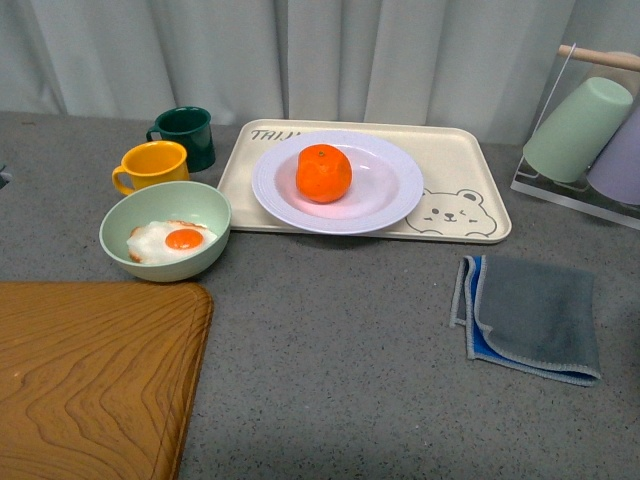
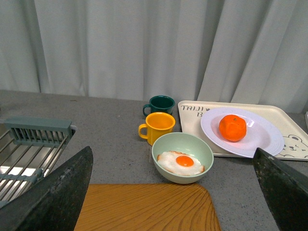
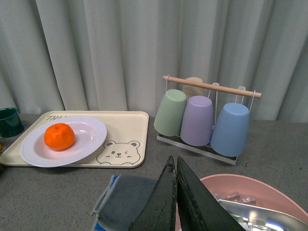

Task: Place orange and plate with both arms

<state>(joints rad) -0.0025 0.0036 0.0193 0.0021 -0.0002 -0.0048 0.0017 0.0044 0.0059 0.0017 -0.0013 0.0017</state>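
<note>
The orange (image 1: 323,172) sits in the middle of the white ridged plate (image 1: 385,200), and the plate rests on the cream bear tray (image 1: 460,215) at the back of the counter. Both also show in the left wrist view, orange (image 2: 232,127) on plate (image 2: 262,137), and in the right wrist view, orange (image 3: 59,135) on plate (image 3: 89,137). Neither arm appears in the front view. My left gripper (image 2: 173,192) is open, its dark fingers (image 2: 62,192) wide apart over the wooden board, well short of the plate. My right gripper (image 3: 174,166) is shut and empty above the grey cloth.
A pale green bowl (image 1: 165,230) with a fried egg, a yellow mug (image 1: 152,165) and a dark green mug (image 1: 185,135) stand left of the tray. A wooden board (image 1: 90,380) lies front left, a grey cloth (image 1: 530,318) front right. Cup rack (image 3: 207,118) right; pink basin (image 3: 250,197); sink rack (image 2: 29,154).
</note>
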